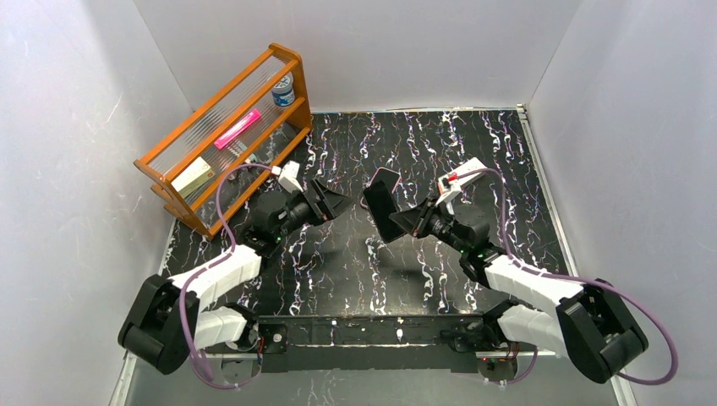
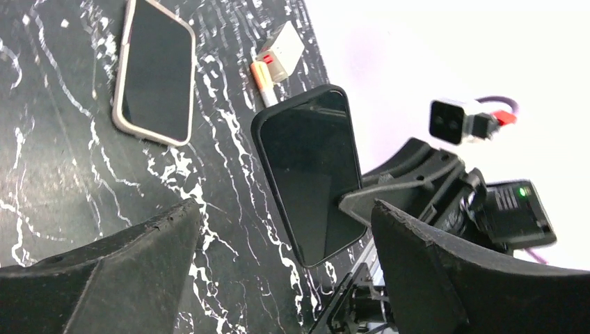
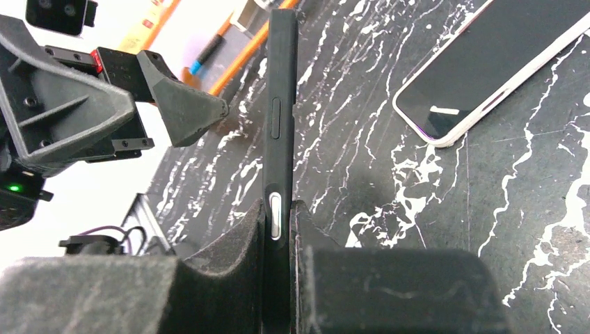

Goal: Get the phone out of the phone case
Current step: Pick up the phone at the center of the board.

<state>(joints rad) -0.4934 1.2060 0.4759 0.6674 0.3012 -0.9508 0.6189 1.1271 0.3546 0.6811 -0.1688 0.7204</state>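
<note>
Black phone case (image 2: 309,174) upright, clamped in right gripper (image 3: 278,233), left gripper (image 2: 285,212) spread apart, pale-rimmed phone (image 2: 154,69) flat on table (image 2: 56,174).

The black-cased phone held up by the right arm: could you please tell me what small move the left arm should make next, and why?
Probably ease the left gripper forward until its jaws straddle the black-cased phone's free end. They stand wide, facing it but apart, while the right gripper is shut on its lower end.
</note>
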